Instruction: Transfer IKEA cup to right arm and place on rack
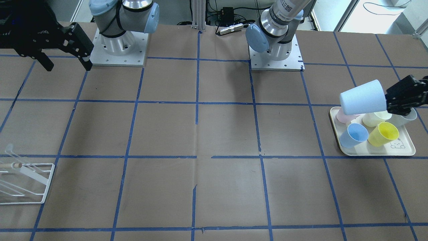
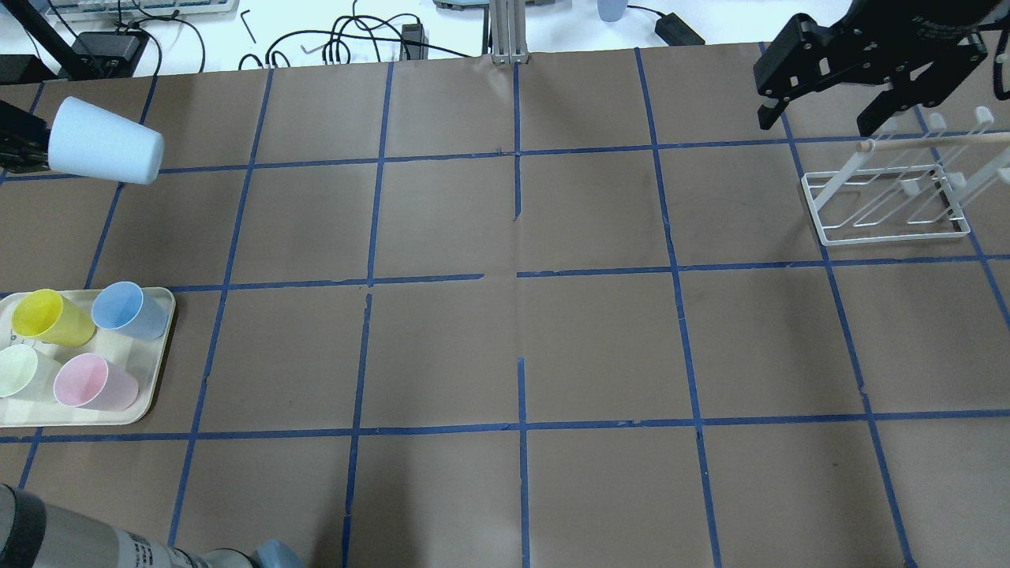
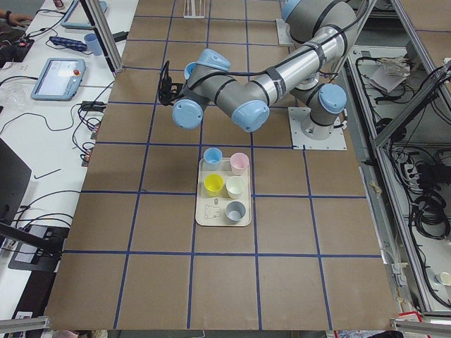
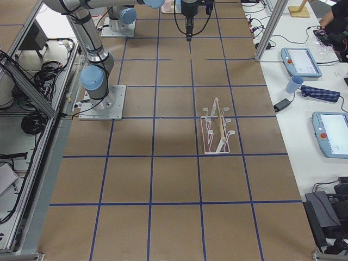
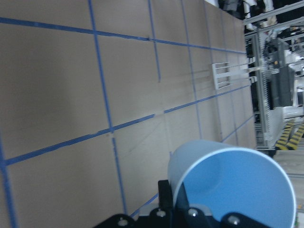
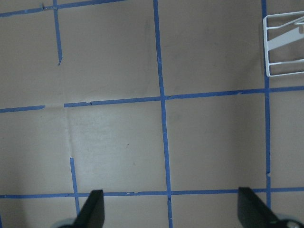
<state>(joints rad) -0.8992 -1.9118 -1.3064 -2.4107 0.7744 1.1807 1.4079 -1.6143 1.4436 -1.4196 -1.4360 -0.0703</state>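
My left gripper [image 1: 389, 102] is shut on the rim of the pale sky-blue IKEA cup [image 1: 362, 97]. It holds the cup on its side in the air above the tray [image 1: 378, 154]. The cup also shows at the far left of the overhead view [image 2: 102, 151] and close up in the left wrist view [image 5: 232, 185]. My right gripper [image 2: 821, 118] is open and empty, hovering near the white wire rack [image 2: 895, 235] with its wooden dowel. The rack stands empty at the table's right end [image 1: 48, 183].
The cream tray [image 2: 154, 386] holds a deeper blue cup [image 2: 126, 309], a yellow cup [image 2: 51, 317], a pink cup [image 2: 95, 383], a pale green cup [image 2: 20, 371] and a grey cup [image 1: 406, 117]. Brown paper with blue tape lines covers the table between tray and rack.
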